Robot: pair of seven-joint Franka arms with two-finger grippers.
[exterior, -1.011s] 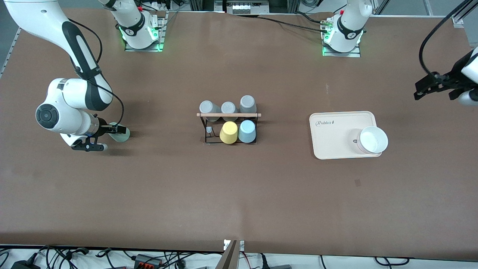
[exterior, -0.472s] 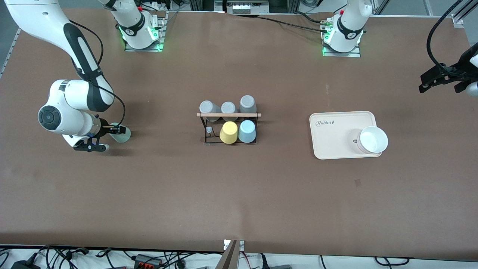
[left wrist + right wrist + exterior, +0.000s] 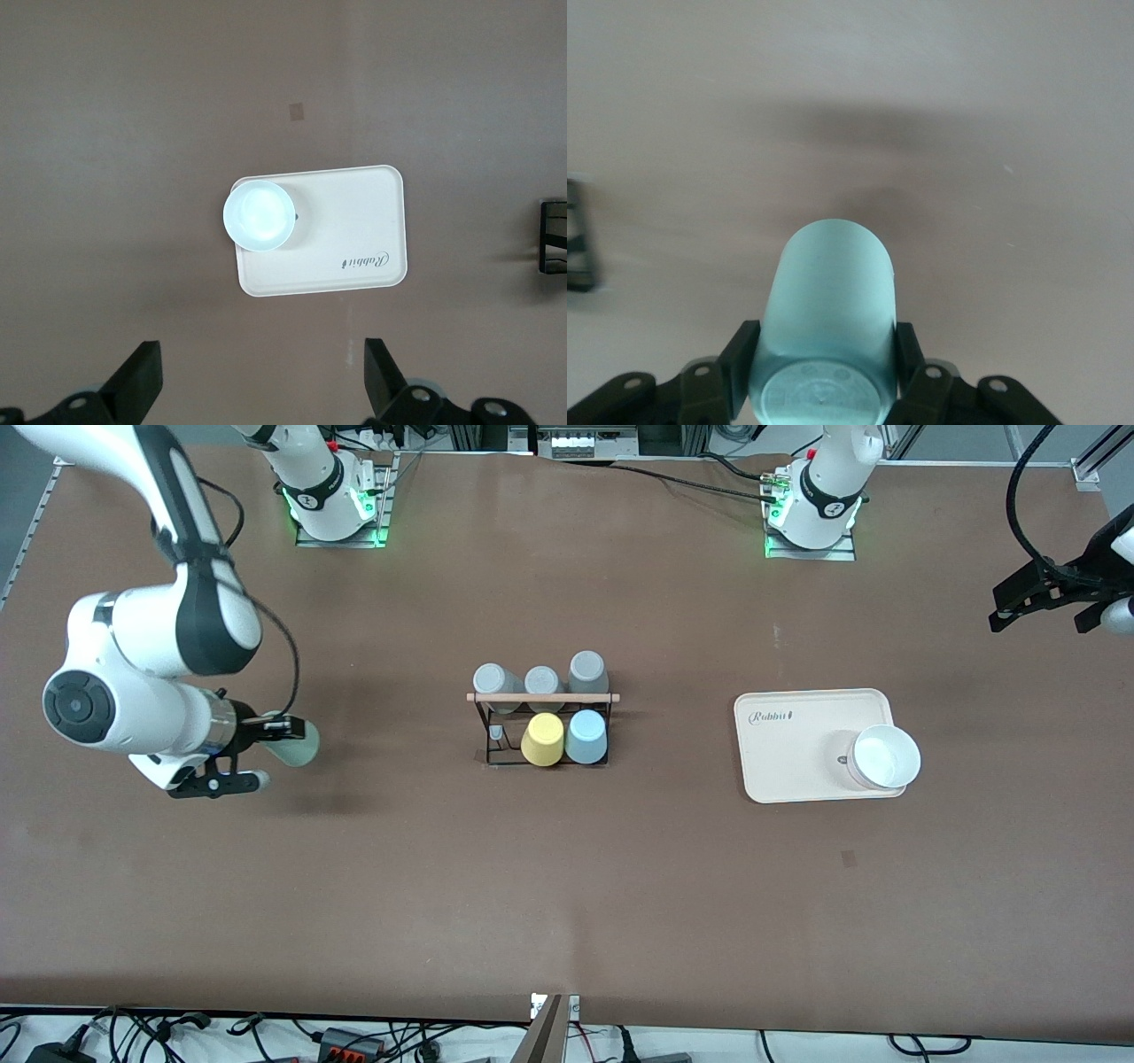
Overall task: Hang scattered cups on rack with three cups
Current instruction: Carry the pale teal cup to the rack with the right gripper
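Observation:
My right gripper is shut on the pale mint green cup and holds it upside down above the table at the right arm's end. In the right wrist view the cup sits between both fingers, base toward the camera. The black wire rack with a wooden rod stands mid-table. The light blue cup hangs upside down on it beside a yellow cup. My left gripper is open and empty, up over the left arm's end of the table.
Three grey cups hang on the rack's row farther from the front camera. One short peg beside the yellow cup is bare. A beige tray holding a white bowl lies toward the left arm's end, also in the left wrist view.
My right gripper has risen off the table with the mint green cup and shifted slightly toward the rack. My left gripper has drifted a little toward the robots' bases.

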